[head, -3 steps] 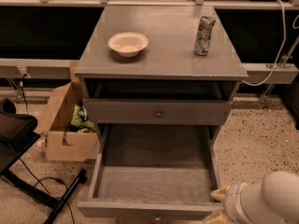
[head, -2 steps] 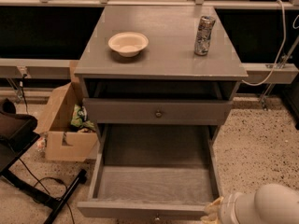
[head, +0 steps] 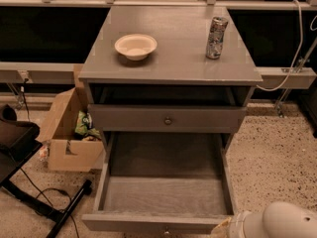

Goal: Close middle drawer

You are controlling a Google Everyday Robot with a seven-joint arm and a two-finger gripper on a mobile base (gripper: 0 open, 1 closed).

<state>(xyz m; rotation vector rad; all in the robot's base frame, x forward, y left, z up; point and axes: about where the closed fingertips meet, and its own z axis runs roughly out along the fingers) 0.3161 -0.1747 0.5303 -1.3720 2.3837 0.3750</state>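
Note:
The middle drawer (head: 163, 197) is pulled far out of the grey cabinet (head: 171, 58). It is wide, shallow and empty, and its front (head: 148, 223) lies along the bottom edge of the camera view, with the knob (head: 166, 231) barely showing. The upper drawer front (head: 167, 119), which has a round knob, is shut. My gripper (head: 225, 227) is at the bottom right, at the right end of the open drawer's front. Only a pale stub of it shows ahead of my white arm (head: 285, 221).
A beige bowl (head: 135, 46) and a crushed can (head: 216, 37) stand on the cabinet top. An open cardboard box (head: 69, 133) with rubbish sits on the floor to the left. A black stand and cable (head: 44, 207) lie at the lower left. Speckled floor (head: 277, 162) lies to the right.
My arm has sunk lower in the view and shifted slightly left, towards the drawer's front right corner. The drawer is pulled out as far as before.

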